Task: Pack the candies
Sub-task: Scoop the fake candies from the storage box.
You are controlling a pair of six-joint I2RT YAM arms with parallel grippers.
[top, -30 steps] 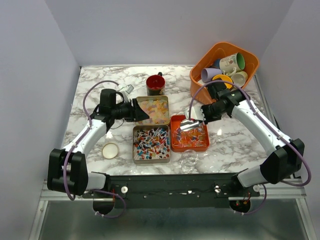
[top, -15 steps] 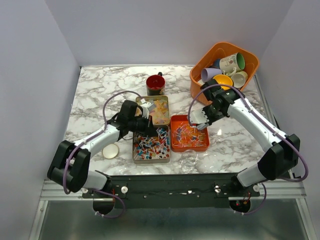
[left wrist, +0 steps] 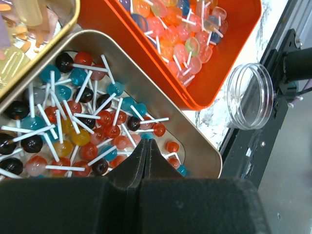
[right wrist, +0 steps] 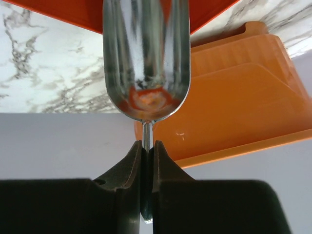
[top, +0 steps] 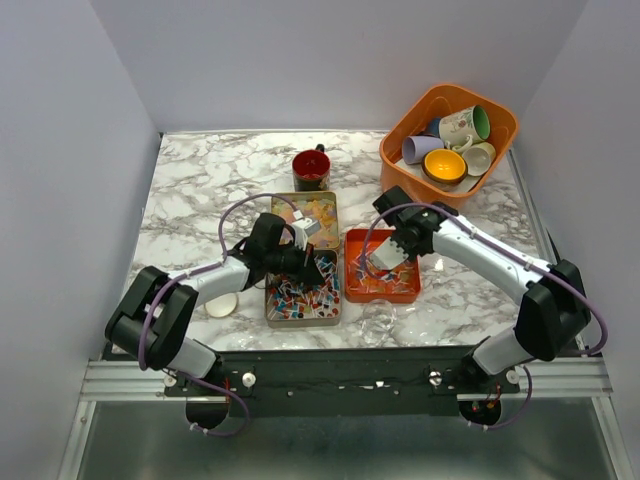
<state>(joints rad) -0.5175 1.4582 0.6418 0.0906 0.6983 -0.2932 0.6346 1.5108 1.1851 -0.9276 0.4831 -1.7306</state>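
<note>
— Where are the sweets, then?

— The lollipops (left wrist: 87,122) lie heaped in the gold tin (left wrist: 197,156) right under the left pincer (left wrist: 145,146), with their sticks crossing every which way. More lollipops, translucent ones (left wrist: 180,39), fill the orange tray (left wrist: 239,44) just beyond its tips. The pastel squares (top: 310,215) sit in another tin off to the side.

— Has it caught one?

— Its fingers are pressed tight together just above the heap, and I see nothing between them.

— And the other arm?

— The right pincer (right wrist: 146,148) is clamped on the thin handle of a metal scoop (right wrist: 146,58). The bowl juts out ahead of its tips, over the orange tray. I can't tell whether anything is in it.

— What would worry you?

— The tangled sticks, mostly. I'd guess that lifting one lollipop could drag its neighbours over the tin's rim. The scoop is held only by that slim handle, so it might twist in the grip and tip sweets onto the marble. The two pincers also work over neighbouring trays, so they could knock together. There's a clear round dish (left wrist: 251,95) past the orange tray, close to the table's edge, and a nudge could send it off.
</note>
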